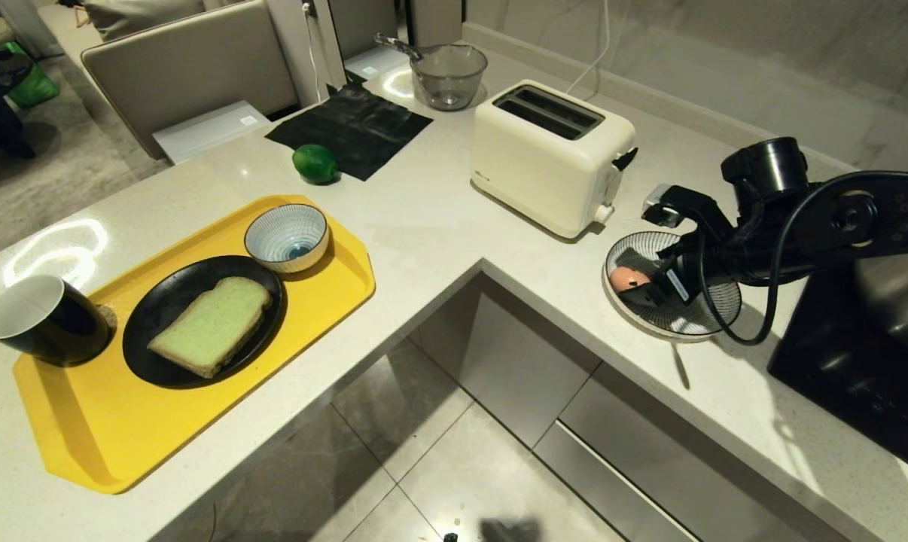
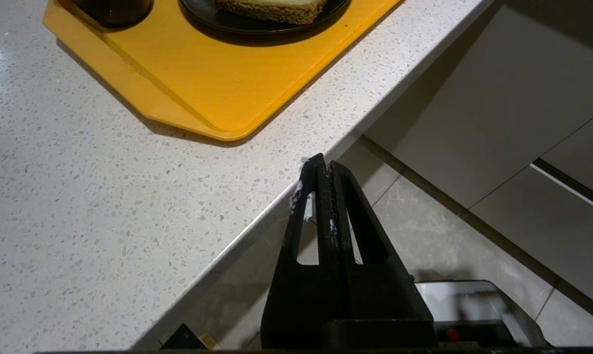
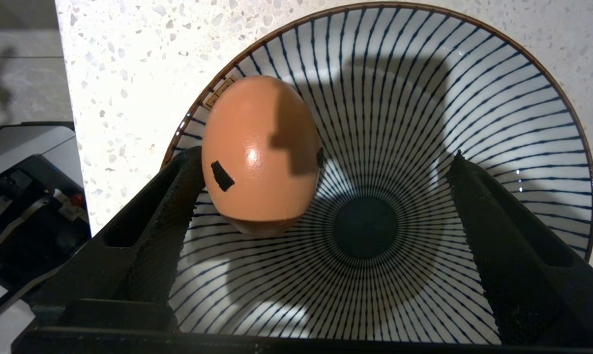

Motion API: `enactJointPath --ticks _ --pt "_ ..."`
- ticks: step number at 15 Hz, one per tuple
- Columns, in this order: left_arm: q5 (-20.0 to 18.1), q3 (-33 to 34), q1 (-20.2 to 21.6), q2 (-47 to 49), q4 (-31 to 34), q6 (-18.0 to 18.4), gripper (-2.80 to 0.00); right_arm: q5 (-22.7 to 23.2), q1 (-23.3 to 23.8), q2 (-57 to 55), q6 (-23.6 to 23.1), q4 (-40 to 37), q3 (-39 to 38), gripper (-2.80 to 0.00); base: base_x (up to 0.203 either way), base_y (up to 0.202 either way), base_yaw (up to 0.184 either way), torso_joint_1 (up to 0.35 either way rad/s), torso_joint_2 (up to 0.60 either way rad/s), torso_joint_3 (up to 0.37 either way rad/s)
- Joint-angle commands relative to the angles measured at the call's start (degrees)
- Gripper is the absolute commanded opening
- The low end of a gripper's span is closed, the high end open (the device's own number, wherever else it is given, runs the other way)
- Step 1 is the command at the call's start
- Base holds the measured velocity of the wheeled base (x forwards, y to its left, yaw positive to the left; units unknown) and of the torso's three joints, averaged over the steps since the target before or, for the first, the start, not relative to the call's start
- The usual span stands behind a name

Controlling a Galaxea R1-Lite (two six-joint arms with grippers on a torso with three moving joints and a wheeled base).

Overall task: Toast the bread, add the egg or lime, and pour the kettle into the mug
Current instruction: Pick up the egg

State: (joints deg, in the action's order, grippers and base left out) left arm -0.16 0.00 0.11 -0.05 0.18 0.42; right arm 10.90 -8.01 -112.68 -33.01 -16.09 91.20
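The kettle shows only in the head view. In the head view the right arm covers much of the striped plate (image 1: pixel 635 316) on the right wing of the tabletop (image 1: pixel 424 218), so only a sliver of the egg (image 1: pixel 629 278) peeks out beside the right gripper (image 1: pixel 653 290). The mug (image 1: pixel 44 320) is seen at the tray's left end, and in the left wrist view only its base is in view.

From the right wrist view, the egg (image 3: pixel 259 157) is pale pinkish-orange and glossy, with 2 small dark marks on its shell; it lies inside the striped plate (image 3: pixel 473 98), off-centre toward the rim. The right gripper (image 3: pixel 321 167) hangs over it with jaws spread wide; 1 finger (image 3: pixel 178 196) sits just beside the shell, and contact cannot be told.

The bread (image 1: pixel 211 325), 1 pale green slice with a tan crust, lies flat on a black plate (image 1: pixel 153 301) on the yellow tray (image 1: pixel 108 436). The lime (image 1: pixel 315 163), round and bright green, rests near a black mat (image 1: pixel 352 128), left of the toaster (image 1: pixel 548 154).

The left gripper (image 2: pixel 324 169) hovers past the tabletop edge, jaws pressed together and empty.
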Motion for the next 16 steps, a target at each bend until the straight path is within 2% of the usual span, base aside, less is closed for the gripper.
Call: enactJointPath --ticks 1,6,7,8,16 --pt "-0.01 0.0 -0.02 -0.04 0.0 0.02 -2.8 0.08 0.0 -0.17 -0.21 -0.08 -0.05 0.0 0.0 0.0 0.0 0.0 0.0 0.0" --pt "-0.02 0.0 -0.02 -0.04 0.0 0.02 -2.8 0.08 0.01 -0.7 -0.21 -0.08 0.03 0.0 0.0 0.0 0.0 0.0 0.0 0.0" --pt "0.02 0.0 -0.02 -0.04 0.0 0.02 -2.8 0.08 -0.07 -0.87 -0.21 -0.08 0.03 -1.6 0.0 0.0 0.0 0.0 0.0 0.0" --pt "0.02 0.0 -0.02 -0.04 0.0 0.02 -2.8 0.09 -0.08 -0.96 -0.13 -0.08 0.03 -2.8 0.0 0.0 0.0 0.0 0.0 0.0" --pt "0.07 0.0 -0.02 -0.04 -0.09 0.02 -2.8 0.17 -0.01 -1.05 -0.12 -0.08 0.65 -2.8 0.0 0.0 0.0 0.0 0.0 0.0"
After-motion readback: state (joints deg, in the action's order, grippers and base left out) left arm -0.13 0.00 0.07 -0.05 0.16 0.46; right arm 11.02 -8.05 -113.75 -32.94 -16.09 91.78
